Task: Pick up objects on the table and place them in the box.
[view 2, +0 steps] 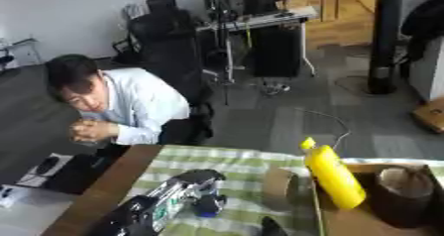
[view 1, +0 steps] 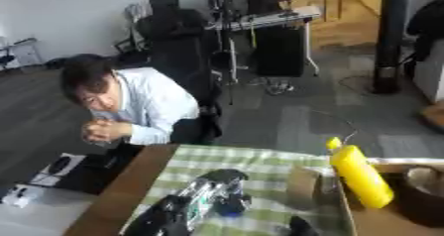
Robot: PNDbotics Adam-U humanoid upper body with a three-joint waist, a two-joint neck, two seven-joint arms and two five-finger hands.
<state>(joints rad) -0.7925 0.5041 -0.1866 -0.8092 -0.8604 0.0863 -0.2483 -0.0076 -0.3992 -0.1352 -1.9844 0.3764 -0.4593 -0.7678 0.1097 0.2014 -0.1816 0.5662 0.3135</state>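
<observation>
A yellow plastic bottle with a narrow yellow cap stands out at the lower right of the frame: smooth, glossy, roughly cylindrical and tapering to its neck, it leans with its top toward the upper left and its lower end inside the cardboard box, resting against the box's near-left wall. The box is plain brown cardboard with open flaps, a roll of brown packing tape standing just left of the bottle. Inside it, to the right of the bottle, sits a dark brown rounded container with a paler, dull interior; what it is made of cannot be told. The table shows a bare brown wooden edge running diagonally at lower left, and a green-and-white checked cloth covers the surface beyond it. The robot's left arm enters from the bottom left, black with shiny silver parts, and its left hand lies over the cloth at lower centre; a small blue thing shows beside its fingers, touching or just beside them, and whether the fingers are curled or straight cannot be told. A dark rounded tip at the bottom edge, left of the box, may belong to the right hand, but that is uncertain.
</observation>
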